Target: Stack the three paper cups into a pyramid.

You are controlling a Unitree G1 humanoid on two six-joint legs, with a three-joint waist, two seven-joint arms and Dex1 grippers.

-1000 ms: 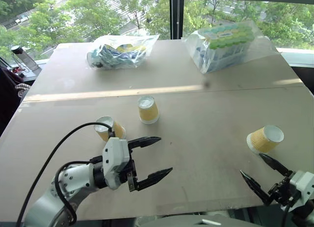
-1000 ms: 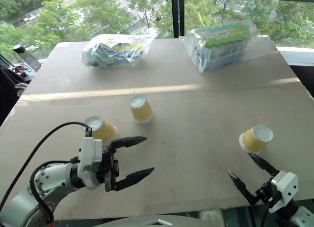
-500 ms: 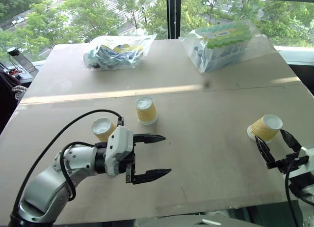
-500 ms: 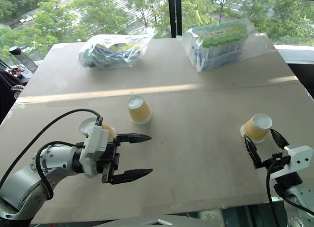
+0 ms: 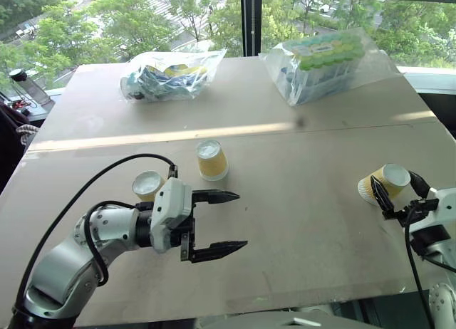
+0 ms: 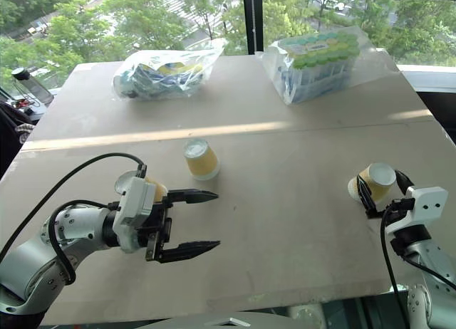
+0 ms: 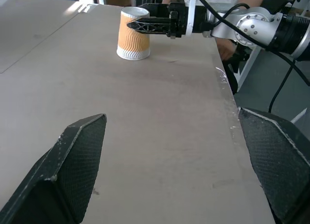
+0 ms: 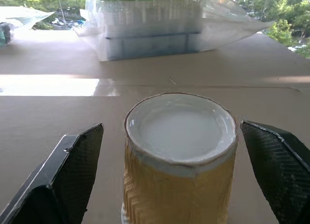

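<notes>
Three yellow ribbed paper cups stand apart, base up, on the tan table: one in the middle, one at the left, one near the right edge. My right gripper is open, with a finger on each side of the right cup and gaps between. The left wrist view shows this cup between those fingers. My left gripper hangs open and empty just right of the left cup, pointing right. No pyramid stands.
Two clear plastic bags of packaged goods lie at the back, one left and one right. The right cup stands close to the table's right edge. A dark bottle stands off the table at the far left.
My right gripper has risen and moved forward to the right cup, and its open fingers now flank it. The left gripper has stayed about where it was. Only the right cup has moved, a little toward the back.
</notes>
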